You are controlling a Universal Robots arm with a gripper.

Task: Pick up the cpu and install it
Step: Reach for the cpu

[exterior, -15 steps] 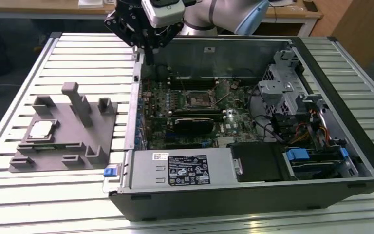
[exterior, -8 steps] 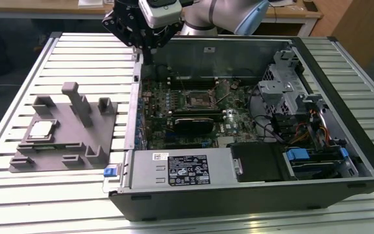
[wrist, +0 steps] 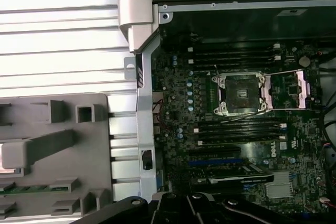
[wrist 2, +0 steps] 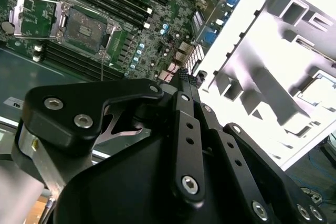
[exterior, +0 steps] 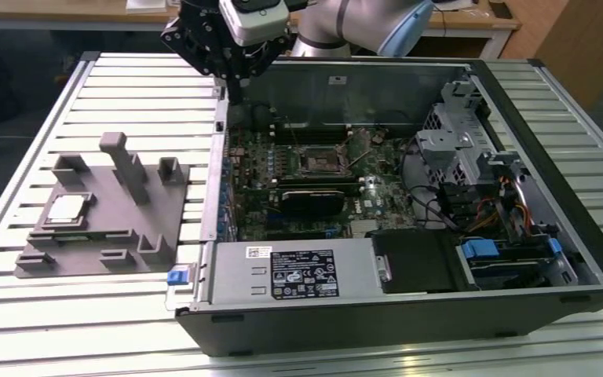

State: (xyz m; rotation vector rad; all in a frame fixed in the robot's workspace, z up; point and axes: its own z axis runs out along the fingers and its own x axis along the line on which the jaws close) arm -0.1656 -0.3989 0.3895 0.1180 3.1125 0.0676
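The gripper (exterior: 235,78) is held empty, fingers pressed together, over the edge of the open computer case (exterior: 407,318). The cpu (exterior: 66,208) is seated in the grey fixture (exterior: 123,232) on the slatted table (exterior: 29,314).

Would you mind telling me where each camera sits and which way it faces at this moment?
Exterior view: off the arm, looking down on the open computer case and the grey holder bearing the cpu; the arm and gripper show.
First wrist view: on the arm, facing down at the motherboard socket and holder; the gripper's black linkage shows.
Second wrist view: on the arm, looking along the gripper toward socket and holder.
Shared: both wrist views show socket, holder and gripper.
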